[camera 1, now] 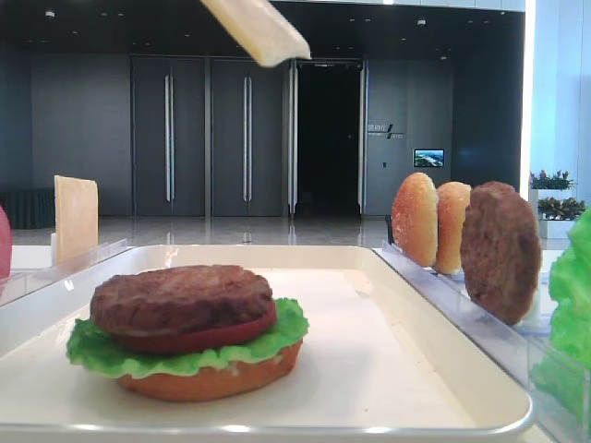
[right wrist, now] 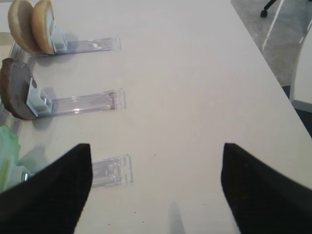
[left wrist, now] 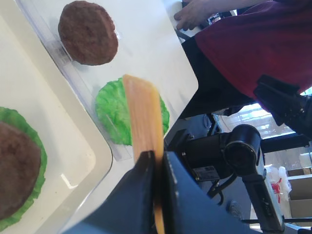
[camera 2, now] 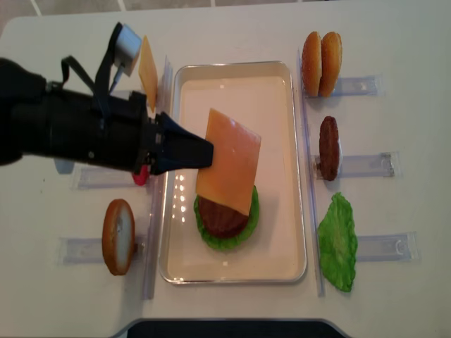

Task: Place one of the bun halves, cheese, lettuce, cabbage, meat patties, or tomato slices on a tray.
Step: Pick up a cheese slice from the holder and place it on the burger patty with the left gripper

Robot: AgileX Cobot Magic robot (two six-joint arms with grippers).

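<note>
My left gripper [camera 2: 206,153] is shut on one edge of the cheese [camera 2: 229,162], a thin pale orange square. It holds the slice tilted in the air over the cream-white tray [camera 2: 275,91]. The left wrist view shows the cheese [left wrist: 144,114] pinched between the jaws of the left gripper [left wrist: 157,158]. Below it on the tray stands a stack: bun half, lettuce, tomato slice and meat patty [camera 2: 224,218] on top. From the exterior high view the cheese [camera 1: 259,28] hangs well above the patty [camera 1: 180,300]. My right gripper [right wrist: 156,185] is open over bare table.
Clear racks flank the tray. On the right stand two bun halves [camera 2: 321,63], a patty [camera 2: 328,148] and lettuce [camera 2: 338,239]. On the left are another cheese slice [camera 2: 148,74] and a bun half [camera 2: 118,236]. A person in red [left wrist: 253,44] is beside the table.
</note>
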